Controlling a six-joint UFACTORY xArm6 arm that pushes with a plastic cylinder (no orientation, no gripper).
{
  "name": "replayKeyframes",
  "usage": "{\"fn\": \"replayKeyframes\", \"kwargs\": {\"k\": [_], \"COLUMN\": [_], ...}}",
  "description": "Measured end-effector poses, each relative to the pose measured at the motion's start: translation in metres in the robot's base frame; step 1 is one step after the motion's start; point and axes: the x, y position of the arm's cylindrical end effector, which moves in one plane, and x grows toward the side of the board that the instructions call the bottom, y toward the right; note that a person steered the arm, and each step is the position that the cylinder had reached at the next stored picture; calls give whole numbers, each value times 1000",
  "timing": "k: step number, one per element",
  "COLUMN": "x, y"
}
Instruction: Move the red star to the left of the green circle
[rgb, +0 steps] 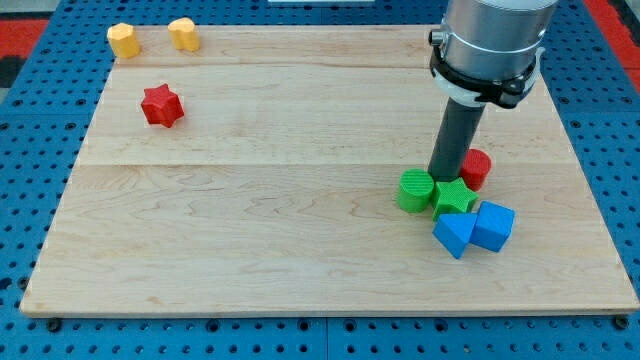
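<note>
The red star (161, 105) lies on the wooden board (250, 230) at the view's upper left. The green circle (415, 190) stands far off at the view's right of centre. My tip (443, 178) is at the end of the dark rod, right behind the green circle and the green star (453, 197), touching or nearly touching them. The tip is far to the right of the red star.
A red circle (476, 168) sits just right of the rod. Two blue blocks (455, 234) (493, 226) lie below the green star. Two yellow blocks (123, 40) (183, 34) sit at the board's top left edge.
</note>
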Motion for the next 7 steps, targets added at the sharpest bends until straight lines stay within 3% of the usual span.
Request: {"fn": "replayKeyframes", "kwargs": {"k": [2,3,5,6,7], "x": [-73,-122,-153,-165,-126], "y": [-24,-81,-356,-418,-434]}}
